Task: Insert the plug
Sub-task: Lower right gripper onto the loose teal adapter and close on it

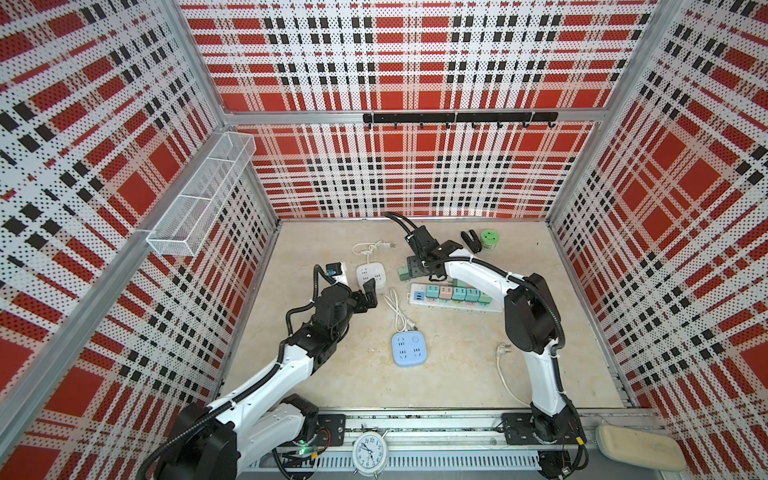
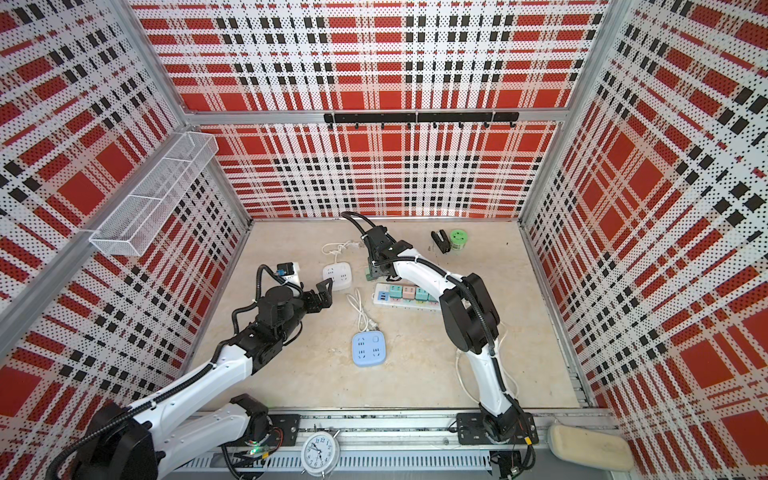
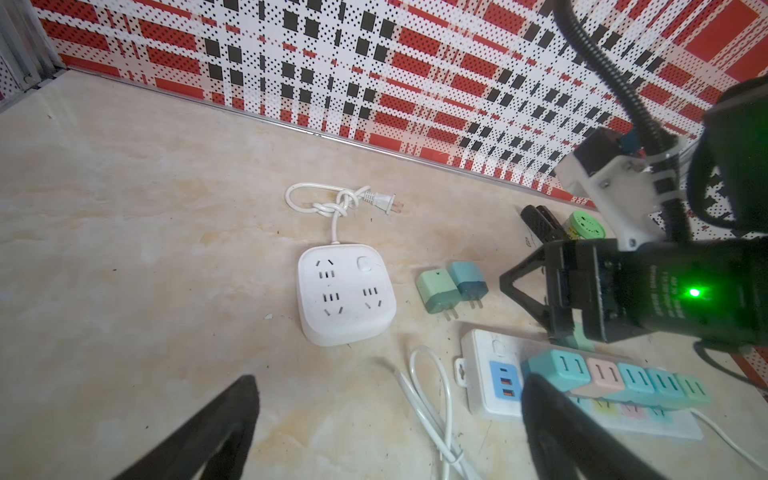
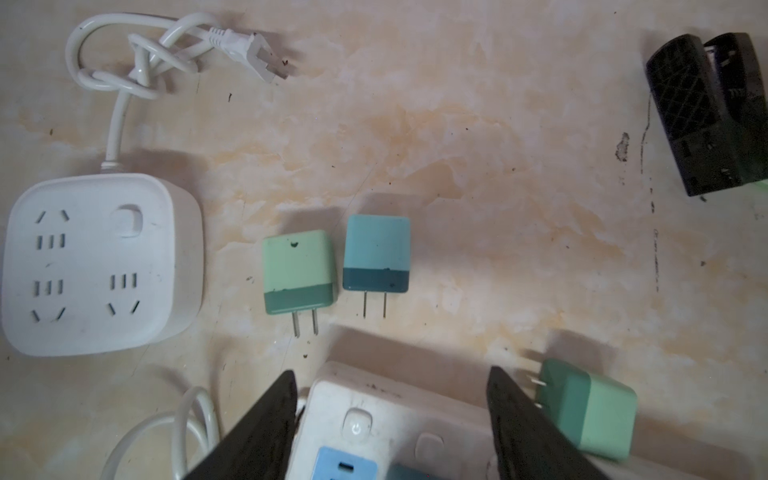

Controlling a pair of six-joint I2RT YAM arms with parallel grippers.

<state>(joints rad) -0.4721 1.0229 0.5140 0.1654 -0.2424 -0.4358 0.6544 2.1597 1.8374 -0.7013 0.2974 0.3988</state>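
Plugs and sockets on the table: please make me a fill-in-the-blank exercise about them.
The plug nearest the white square socket is light ___.
Its cord is tied in a ___.
On the long strip, only one adapter is ___.
The left gripper is ___.
Missing: green, knot, pink, open.

Probably a robotics lab test cell: perforated plaid panels (image 1: 415,62) in aluminium framing wall the tabletop (image 1: 457,365) on three sides. A wire basket (image 1: 199,195) and a black hook rail (image 1: 457,117) hang above the tabletop; two white robot arms (image 1: 469,274) are mounted on a base rail (image 1: 415,424) along its near edge.
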